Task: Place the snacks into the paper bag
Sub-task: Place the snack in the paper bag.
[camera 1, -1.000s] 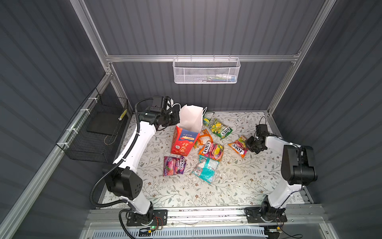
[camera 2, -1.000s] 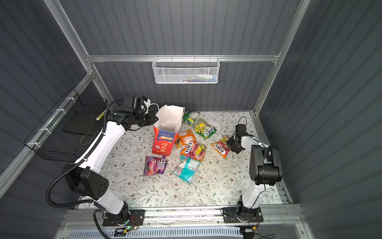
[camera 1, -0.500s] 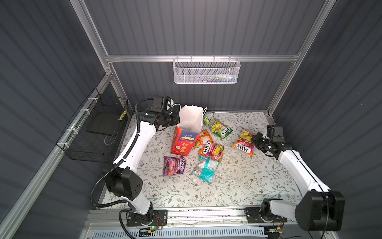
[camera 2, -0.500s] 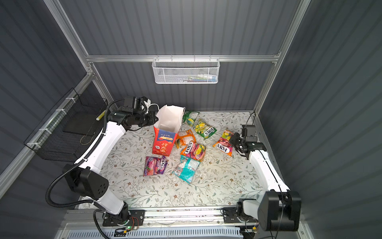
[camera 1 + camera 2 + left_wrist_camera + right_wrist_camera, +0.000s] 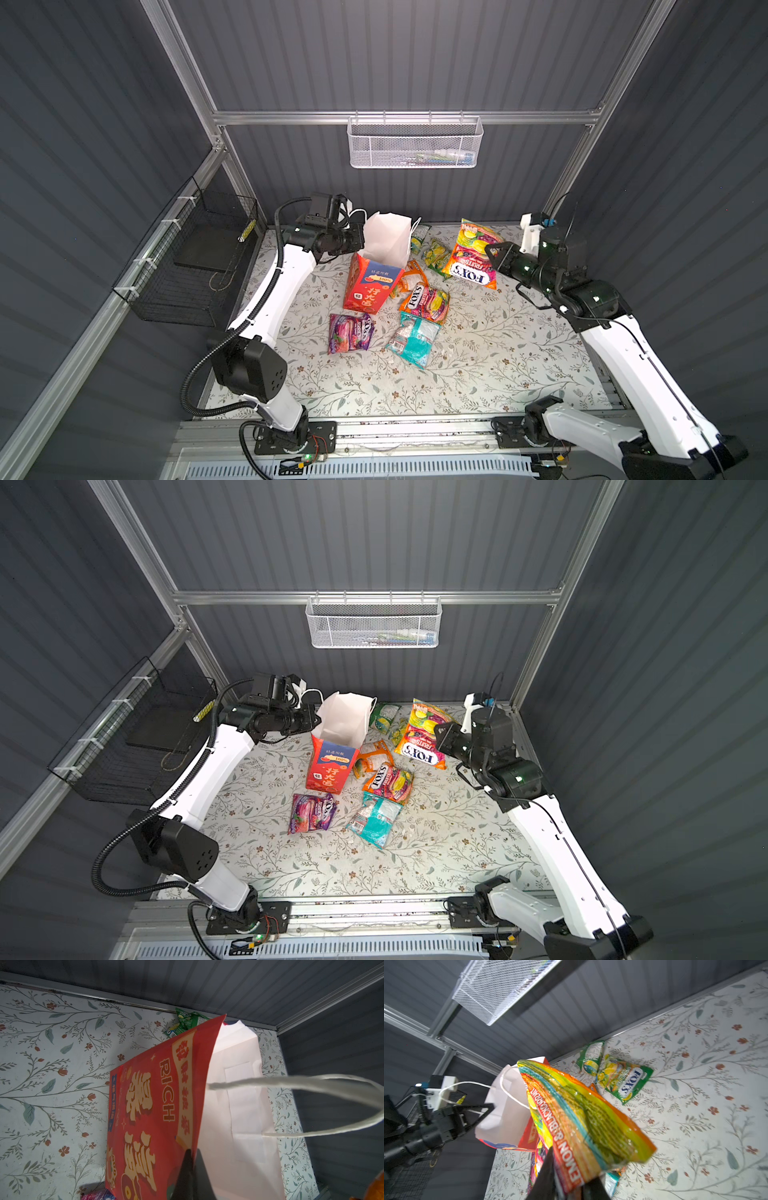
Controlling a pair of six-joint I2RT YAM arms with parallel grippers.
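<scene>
The red paper bag (image 5: 368,286) (image 5: 330,766) stands open at the back of the table, its white inside showing. My left gripper (image 5: 360,246) (image 5: 192,1152) is shut on the bag's rim (image 5: 207,1076), one finger inside and one outside. My right gripper (image 5: 492,255) (image 5: 571,1169) is shut on a FOX'S fruits snack packet (image 5: 471,253) (image 5: 422,739) (image 5: 583,1118), held in the air to the right of the bag. More snacks lie on the table: green ones (image 5: 436,251), an orange one (image 5: 409,276), a FOX'S fruits one (image 5: 426,301), a teal one (image 5: 413,338), a purple one (image 5: 351,332).
A white mesh basket (image 5: 415,143) hangs on the back wall above the bag. A black wire basket (image 5: 195,266) hangs on the left wall. The table (image 5: 498,365) has a floral cloth and grey walls on three sides.
My right arm has lifted the FOX'S fruits packet off the table and carried it upward, the arm unfolding as it went. The left arm and the bag have not moved.
</scene>
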